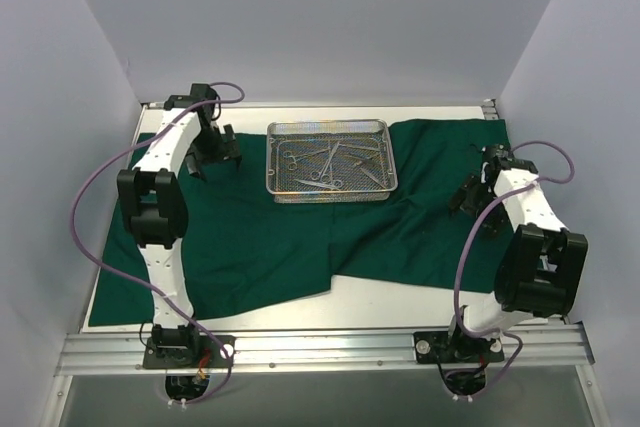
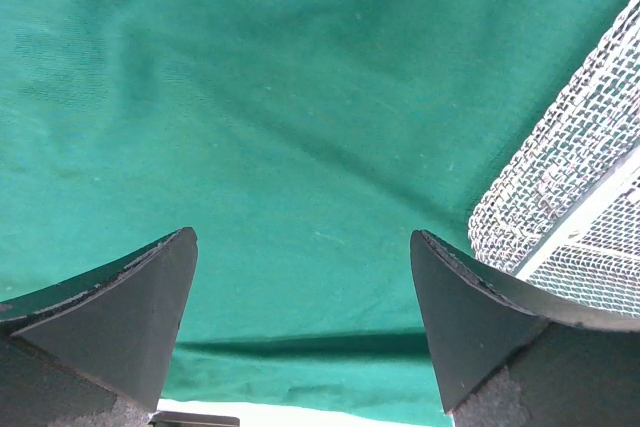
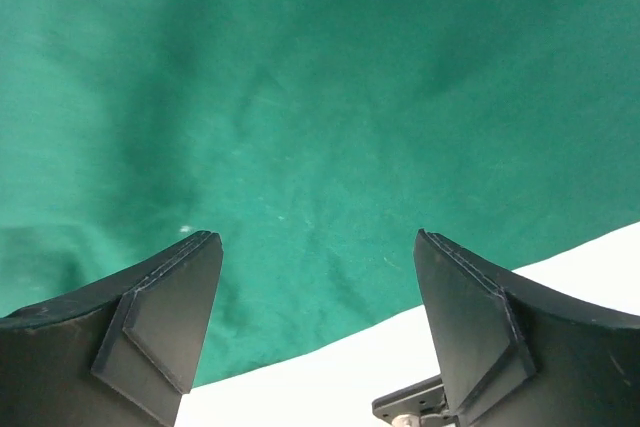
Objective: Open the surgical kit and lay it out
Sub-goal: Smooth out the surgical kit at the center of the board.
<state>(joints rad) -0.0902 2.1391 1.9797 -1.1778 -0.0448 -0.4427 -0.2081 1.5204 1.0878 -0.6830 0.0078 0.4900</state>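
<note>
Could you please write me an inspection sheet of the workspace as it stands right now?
Surface: white table, mostly covered by cloth; a bare strip shows at the near right.
Job's things: green cloth unfolded and spread, wrinkled, with an uneven near edge. Mesh tray sits on it at back centre. Steel instruments are inside the tray, not yet laid out.
Clutter: nothing seen.
Grippers: left gripper open, empty, over the cloth beside the tray. Right gripper open, empty, fingers above the cloth's right edge.
Cables: purple cables loop loosely beside each arm, clear of the tray.
Surroundings: plain white walls; metal rail carries the arm bases.
</note>
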